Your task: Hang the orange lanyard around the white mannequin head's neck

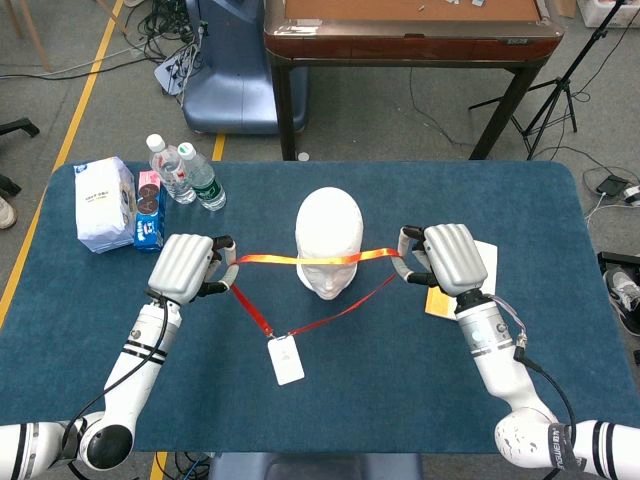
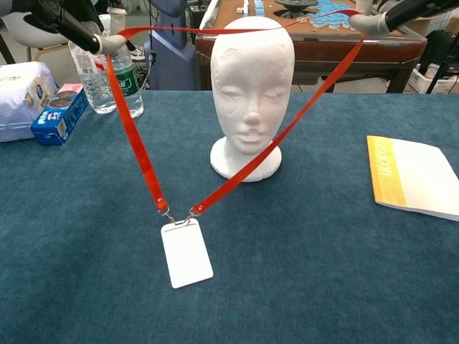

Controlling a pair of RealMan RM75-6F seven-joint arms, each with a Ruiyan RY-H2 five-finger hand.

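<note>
We pinch the orange lanyard [image 1: 300, 259] in the left hand [image 1: 185, 267] and right hand [image 1: 450, 258], its strap taut between them across the mannequin head [image 1: 328, 240].

Chest view's top edge crops each robot hand [image 2: 68, 18] to fingertips.
</note>
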